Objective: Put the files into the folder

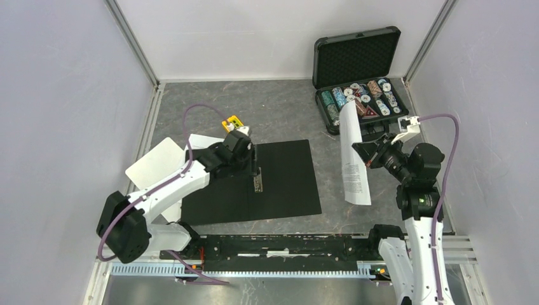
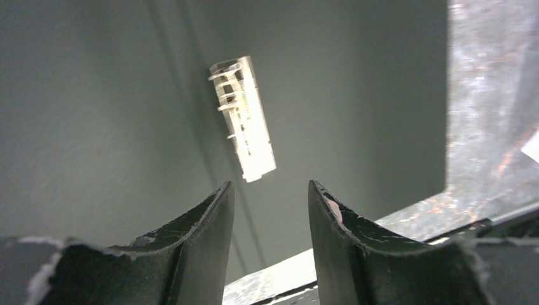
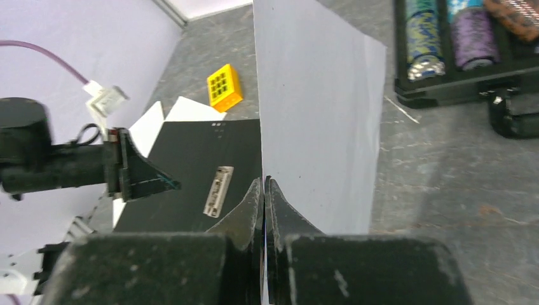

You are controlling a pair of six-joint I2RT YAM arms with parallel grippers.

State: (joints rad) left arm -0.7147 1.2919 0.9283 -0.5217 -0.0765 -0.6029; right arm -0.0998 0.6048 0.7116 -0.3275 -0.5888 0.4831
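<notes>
The folder [image 1: 286,171] lies open on the table, black inside up, with its metal clip [image 1: 257,181] near the middle. My left gripper [image 1: 254,166] is open and empty just above the clip [image 2: 245,117], over the black inside [image 2: 95,127]. My right gripper [image 1: 363,152] is shut on the edge of the files [image 1: 354,159], white printed sheets held on edge above the table to the right of the folder. In the right wrist view the files [image 3: 318,108] stand up from the closed gripper [image 3: 264,187], with the folder [image 3: 184,165] and clip [image 3: 217,190] beyond.
An open black case of poker chips [image 1: 359,79] stands at the back right. A white clipboard [image 1: 156,162] and white sheet lie under the left arm at the folder's left. A small yellow block [image 1: 232,122] sits behind the folder. A rail runs along the near edge [image 1: 286,248].
</notes>
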